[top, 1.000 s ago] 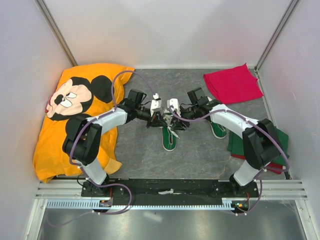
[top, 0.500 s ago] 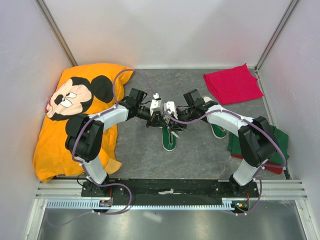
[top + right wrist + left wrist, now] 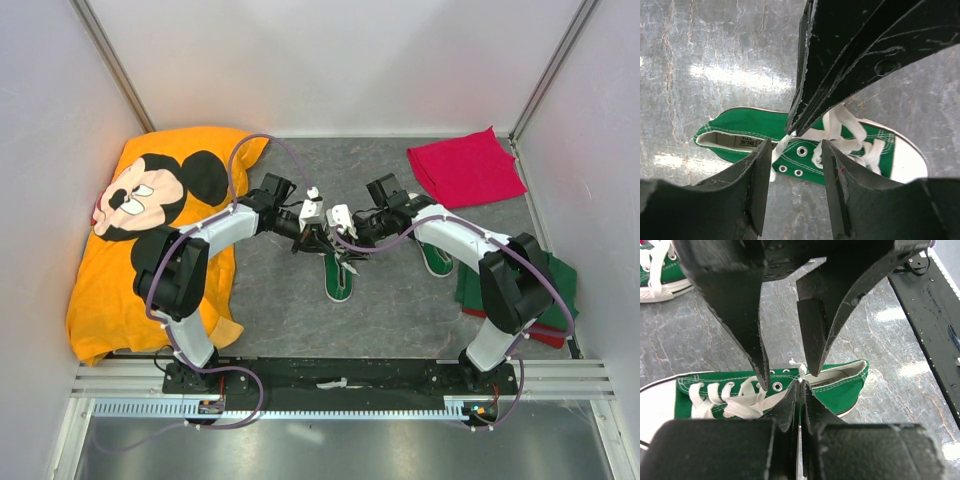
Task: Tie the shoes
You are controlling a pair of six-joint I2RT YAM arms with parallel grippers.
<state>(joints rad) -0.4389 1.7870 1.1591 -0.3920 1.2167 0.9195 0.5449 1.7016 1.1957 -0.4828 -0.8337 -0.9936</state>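
One green shoe [image 3: 338, 280] with white laces lies on the grey mat between the arms, heel toward the near edge. The other shoe [image 3: 436, 260] sits to the right, partly under the right arm. My left gripper [image 3: 801, 385] hovers over the shoe's [image 3: 840, 390] opening, shut on a white lace [image 3: 802, 372] that pokes out at its tips. My right gripper [image 3: 796, 150] faces it from the other side, open, with only the shoe [image 3: 750, 125] and its laces [image 3: 840, 131] showing below the gap. In the top view, left gripper [image 3: 322, 240] and right gripper [image 3: 348, 245] nearly touch.
An orange Mickey Mouse cloth [image 3: 150, 220] covers the left side. A red cloth [image 3: 465, 165] lies at the back right, and a folded green cloth [image 3: 560, 280] by the right wall. Enclosure walls stand on three sides, and a black rail [image 3: 340, 375] runs along the front.
My right gripper has turned a little, close to the left gripper above the shoe. The left gripper stays shut on the lace in nearly the same spot.
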